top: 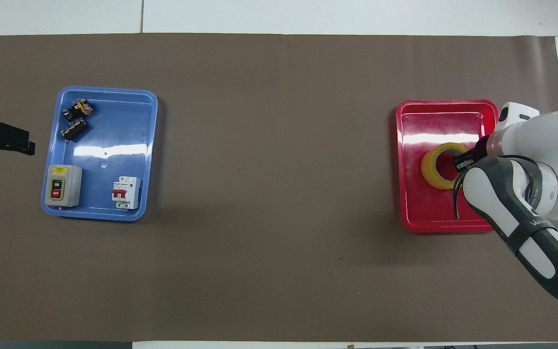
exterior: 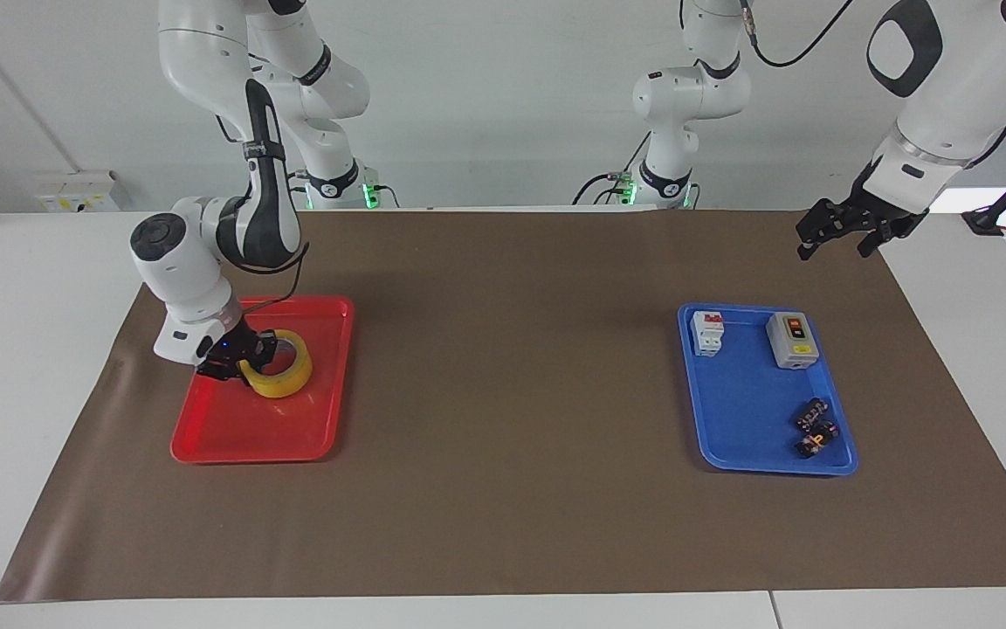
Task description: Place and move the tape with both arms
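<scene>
My right gripper (exterior: 245,360) grasps the rim of the tape (exterior: 280,376), which sits in the red tray (exterior: 250,432) at the right arm's end of the table. My left gripper (exterior: 844,229), fingers spread, waits near the blue tray (exterior: 747,419).

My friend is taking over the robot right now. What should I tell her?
Right gripper: shut on the tape, low in the red tray at the right arm's end.
Left gripper: waiting in the air over the mat's edge, near the blue tray.
Done: the tape is gripped by its wall.
Left: let go of it in the red tray and draw the right gripper back.
</scene>
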`<act>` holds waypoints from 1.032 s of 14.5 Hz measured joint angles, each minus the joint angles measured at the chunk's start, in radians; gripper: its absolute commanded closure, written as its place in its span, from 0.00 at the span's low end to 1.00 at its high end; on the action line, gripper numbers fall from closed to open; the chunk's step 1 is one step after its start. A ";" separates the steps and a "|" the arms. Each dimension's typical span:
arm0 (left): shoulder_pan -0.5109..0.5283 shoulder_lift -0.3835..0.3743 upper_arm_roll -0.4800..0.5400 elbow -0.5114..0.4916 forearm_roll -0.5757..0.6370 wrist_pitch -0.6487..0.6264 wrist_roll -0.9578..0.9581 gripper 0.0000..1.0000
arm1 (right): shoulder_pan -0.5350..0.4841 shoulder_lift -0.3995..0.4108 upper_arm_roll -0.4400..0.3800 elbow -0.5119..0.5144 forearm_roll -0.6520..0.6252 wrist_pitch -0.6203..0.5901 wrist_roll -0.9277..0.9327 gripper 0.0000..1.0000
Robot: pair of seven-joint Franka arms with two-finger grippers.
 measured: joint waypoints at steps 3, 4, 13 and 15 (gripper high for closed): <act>0.000 0.000 0.000 0.000 0.000 0.000 0.000 0.00 | -0.001 0.001 0.000 0.001 0.000 0.000 0.000 0.00; 0.000 0.000 0.000 0.000 0.000 0.000 0.000 0.00 | -0.001 0.000 0.000 0.002 0.000 0.000 0.003 0.00; 0.000 0.000 0.000 0.000 0.000 0.000 0.000 0.00 | 0.010 -0.132 0.019 0.150 -0.012 -0.186 0.318 0.00; 0.000 0.000 0.000 0.000 0.000 0.000 0.000 0.00 | 0.037 -0.167 0.021 0.178 -0.034 -0.261 0.434 0.00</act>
